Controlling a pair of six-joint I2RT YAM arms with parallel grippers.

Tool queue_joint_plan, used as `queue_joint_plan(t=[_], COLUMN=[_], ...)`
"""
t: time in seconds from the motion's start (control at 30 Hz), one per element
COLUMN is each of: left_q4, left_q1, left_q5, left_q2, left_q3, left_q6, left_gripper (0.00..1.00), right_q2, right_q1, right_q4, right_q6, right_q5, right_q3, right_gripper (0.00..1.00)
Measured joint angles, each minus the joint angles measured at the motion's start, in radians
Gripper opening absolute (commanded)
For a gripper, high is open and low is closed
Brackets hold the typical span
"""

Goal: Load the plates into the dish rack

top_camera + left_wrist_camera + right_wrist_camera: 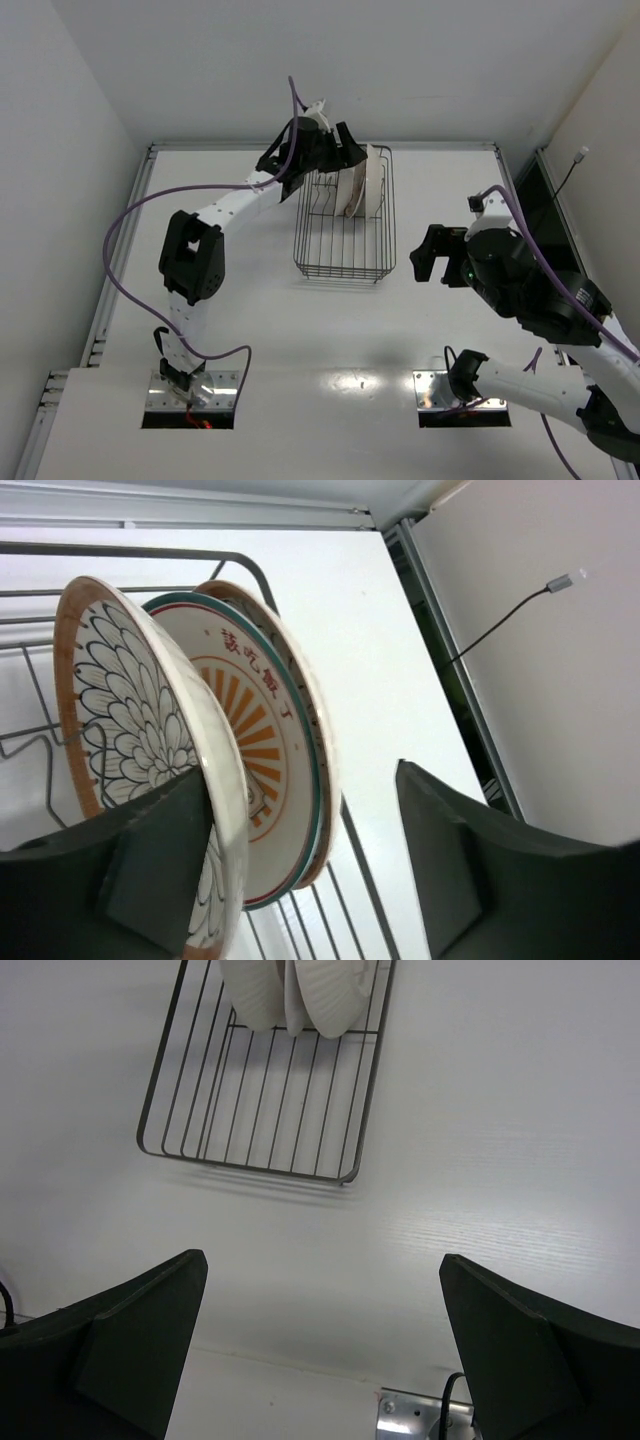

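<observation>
Three plates (240, 750) stand in the rack (340, 245); loading looks done. Both jaws gape wide, grasping nothing.

I am logging the nearest plate (130, 720) showing dark scale outlines on white, orange-brown rim. The middle plate (255, 740) is showing orange rays, red characters, green rim ring. The dish rack (262, 1100) is reading dark grey, the desk (480, 1160) white.

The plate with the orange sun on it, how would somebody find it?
Find the wire dish rack on the white table; three plates stand on edge at its far end. Take the middle plate, sandwiched between the other two. Only it has orange sun rays, red writing and a green rim.
</observation>
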Motion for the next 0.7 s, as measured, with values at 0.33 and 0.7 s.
queue_joint_plan(t=[0.33, 0.7], left_q4=[-0.112, -0.203], left_q1=[-0.016, -0.017], left_q5=[-0.032, -0.079], left_q2=[0.0, -0.036], left_q3=[0.056, 0.051], left_q6=[0.101, 0.207], left_gripper=[0.88, 0.9], right_q2=[-0.008, -0.009], right_q1=[0.0, 0.0], right_q4=[0.0, 0.0], right_q6=[0.0, 0.004], right_q5=[-0.023, -0.042], right_q3=[-0.005, -0.005], right_gripper=[1.0, 1.0])
